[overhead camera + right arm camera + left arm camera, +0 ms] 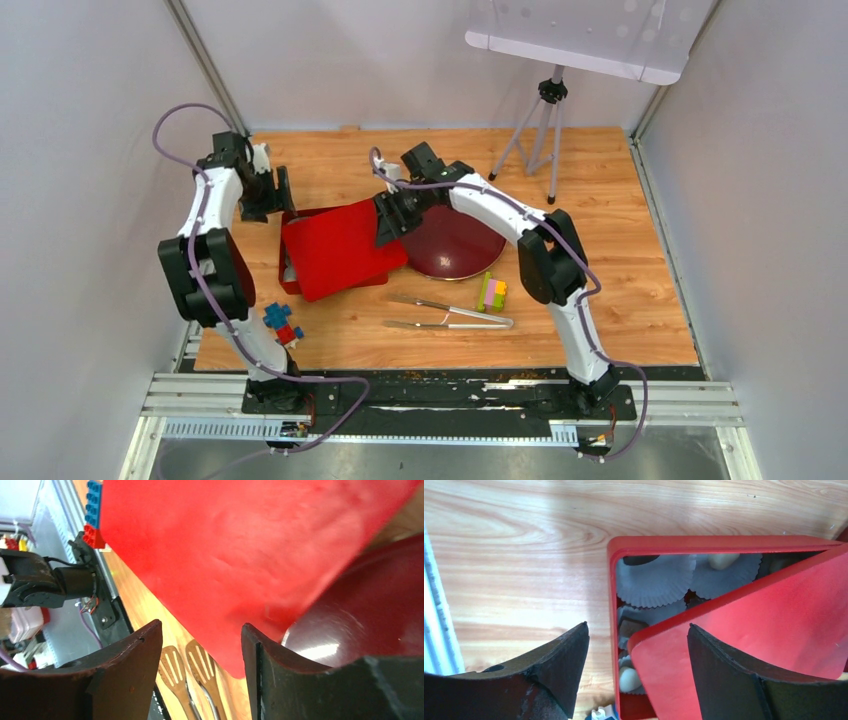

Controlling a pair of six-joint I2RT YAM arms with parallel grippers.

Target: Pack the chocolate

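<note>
A red box (289, 272) lies left of centre with its red lid (340, 248) skewed on top, leaving the left side uncovered. In the left wrist view the box (613, 580) holds white paper cups (655, 580). In them are a cream chocolate (629, 679), another cream one, a brown one and a dark one; the lid (764, 625) hides others. My left gripper (280, 195) (637, 626) is open above the box's left wall and the lid's corner. My right gripper (392, 215) (201, 625) is open at the lid's (240, 545) right edge.
A dark maroon plate (455, 242) (370, 625) lies right of the box, partly under the lid. Metal tongs (450, 312) (195, 670) lie in front of it. Toy blocks sit at the right (491, 292) and front left (282, 322). A tripod (545, 120) stands at the back.
</note>
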